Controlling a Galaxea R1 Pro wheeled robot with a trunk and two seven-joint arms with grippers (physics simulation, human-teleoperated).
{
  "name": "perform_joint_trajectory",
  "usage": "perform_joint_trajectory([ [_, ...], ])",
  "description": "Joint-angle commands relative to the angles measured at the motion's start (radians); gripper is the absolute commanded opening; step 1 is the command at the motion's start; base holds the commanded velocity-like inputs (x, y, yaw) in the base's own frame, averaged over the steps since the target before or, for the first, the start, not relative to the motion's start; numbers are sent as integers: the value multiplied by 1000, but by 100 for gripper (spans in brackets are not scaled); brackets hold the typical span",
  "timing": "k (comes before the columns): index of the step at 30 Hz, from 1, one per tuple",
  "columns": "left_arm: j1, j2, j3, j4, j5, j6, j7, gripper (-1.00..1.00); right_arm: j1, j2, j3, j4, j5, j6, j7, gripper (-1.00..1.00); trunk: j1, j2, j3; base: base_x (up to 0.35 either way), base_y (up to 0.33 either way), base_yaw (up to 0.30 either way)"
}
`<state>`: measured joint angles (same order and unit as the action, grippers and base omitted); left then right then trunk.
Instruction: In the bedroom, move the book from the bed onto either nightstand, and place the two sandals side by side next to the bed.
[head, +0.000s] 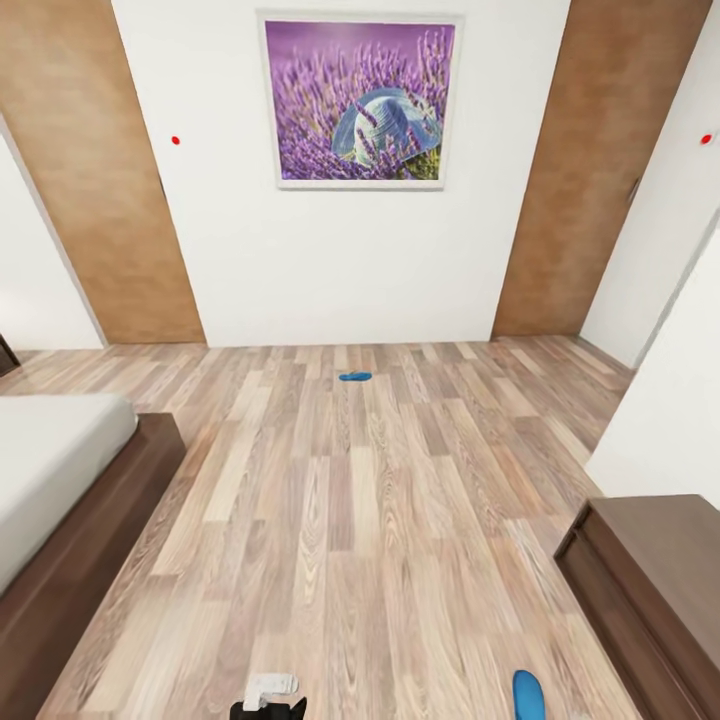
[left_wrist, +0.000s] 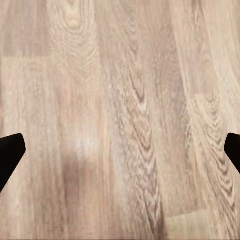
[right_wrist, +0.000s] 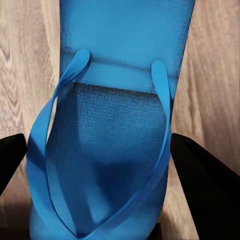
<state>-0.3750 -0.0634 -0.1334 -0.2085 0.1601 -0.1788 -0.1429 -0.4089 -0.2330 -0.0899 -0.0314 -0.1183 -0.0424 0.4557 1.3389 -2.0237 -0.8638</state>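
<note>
One blue sandal (right_wrist: 115, 65) lies lengthwise between the fingers of my right gripper (right_wrist: 98, 145), which is shut on it near the point where its straps meet. Its far end shows at the bottom of the head view as a blue sandal tip (head: 528, 693). The other sandal (head: 355, 376) lies flat on the wood floor, far ahead near the white wall. The bed (head: 50, 460) stands at the left, a pale mattress on a dark brown frame. My left gripper (left_wrist: 120, 150) is open over bare floor planks. The book and the nightstand are out of view.
A long low dark brown cabinet (head: 650, 580) stands at the right against a white wall. A lavender picture (head: 360, 100) hangs on the far wall between two wooden panels. Wood floor stretches between the bed and the cabinet.
</note>
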Motion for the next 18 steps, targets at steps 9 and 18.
perform_joint_trajectory([
  [9,-1,0,-9,1,12,-4,-1,100,-1,0,-8,2,-3,0,5,-100,0,0,-1,326,0,0],
  [18,-1,-1,-9,1,12,-4,-1,100,-1,0,-8,2,-3,-1,6,-100,0,0,-1,326,0,0],
])
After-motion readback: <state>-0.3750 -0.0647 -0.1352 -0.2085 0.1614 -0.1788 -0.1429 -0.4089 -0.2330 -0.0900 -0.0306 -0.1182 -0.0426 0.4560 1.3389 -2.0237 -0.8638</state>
